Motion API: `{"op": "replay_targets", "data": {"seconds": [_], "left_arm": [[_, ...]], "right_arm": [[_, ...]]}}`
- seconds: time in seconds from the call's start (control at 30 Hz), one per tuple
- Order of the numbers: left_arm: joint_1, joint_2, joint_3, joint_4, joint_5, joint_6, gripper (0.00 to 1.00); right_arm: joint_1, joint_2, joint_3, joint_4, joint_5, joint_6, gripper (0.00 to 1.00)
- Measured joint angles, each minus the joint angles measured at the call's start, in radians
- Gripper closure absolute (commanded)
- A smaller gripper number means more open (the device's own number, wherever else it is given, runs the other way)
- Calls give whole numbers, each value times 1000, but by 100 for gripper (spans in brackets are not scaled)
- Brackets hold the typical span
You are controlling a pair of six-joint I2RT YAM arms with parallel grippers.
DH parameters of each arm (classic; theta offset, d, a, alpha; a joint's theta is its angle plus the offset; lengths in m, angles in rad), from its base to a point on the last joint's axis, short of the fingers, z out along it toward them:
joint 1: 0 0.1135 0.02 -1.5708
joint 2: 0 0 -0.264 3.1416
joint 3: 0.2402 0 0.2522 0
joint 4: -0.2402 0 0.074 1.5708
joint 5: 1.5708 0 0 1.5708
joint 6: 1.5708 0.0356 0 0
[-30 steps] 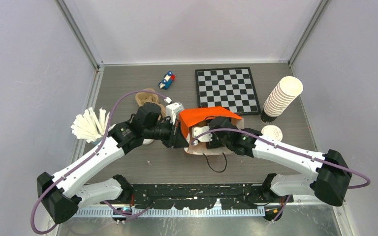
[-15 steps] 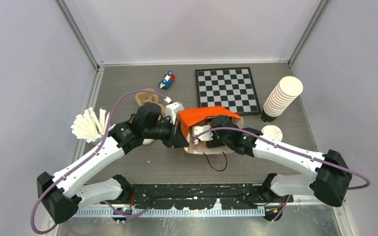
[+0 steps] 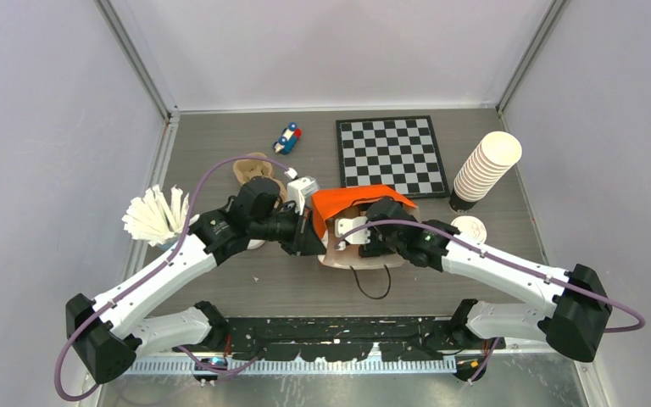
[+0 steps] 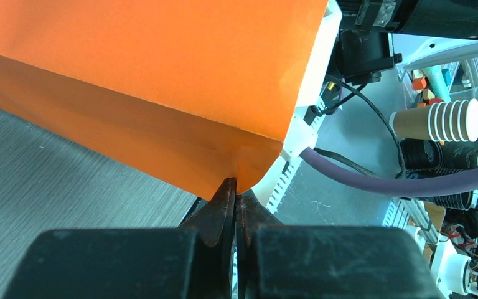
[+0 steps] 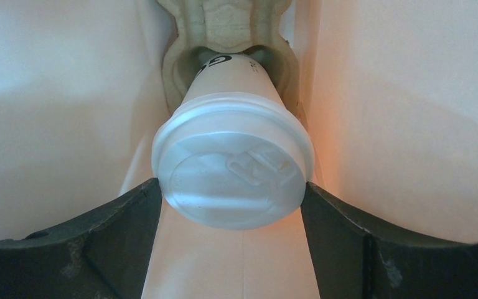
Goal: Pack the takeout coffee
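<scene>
paper bag (image 4: 162, 75): matt | coffee lid (image 5: 233, 174): smooth translucent plastic

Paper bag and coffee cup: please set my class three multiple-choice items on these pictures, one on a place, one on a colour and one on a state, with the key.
1. Where is the coffee cup in relation to the paper bag?
A. Lying outside it
B. Inside it
C. Balanced on top of it

2. What colour is the outside of the bag?
A. White
B. Blue
C. Orange

3. How is the left gripper set?
A. Shut on the bag's edge
B. Wide open
C. Shut on the cup

Key:
1 B: the right wrist view shows the lidded cup between the bag's pale inner walls, its base in a moulded holder.
2 C: the top view and the left wrist view both show orange paper.
3 A: the left wrist view shows the fingertips closed together on the bag's edge.
</scene>
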State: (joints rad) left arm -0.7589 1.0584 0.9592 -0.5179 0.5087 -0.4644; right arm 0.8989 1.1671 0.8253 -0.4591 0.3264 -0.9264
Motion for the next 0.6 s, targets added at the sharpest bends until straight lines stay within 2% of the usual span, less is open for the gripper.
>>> {"op": "replay_targets", "data": {"seconds": [0.4,0.5,0.6], "left_arm": [[0,0,0,-2,-1,0,100],[0,0,0,-4,-3,0,100],[0,0,0,-5,-3,0,100]], "right_arm": [[0,-22,80,-162,-40,21,16],[0,-22,109,-202,-48,33,19],[0,-22,133,-240,-60,46,26]]}}
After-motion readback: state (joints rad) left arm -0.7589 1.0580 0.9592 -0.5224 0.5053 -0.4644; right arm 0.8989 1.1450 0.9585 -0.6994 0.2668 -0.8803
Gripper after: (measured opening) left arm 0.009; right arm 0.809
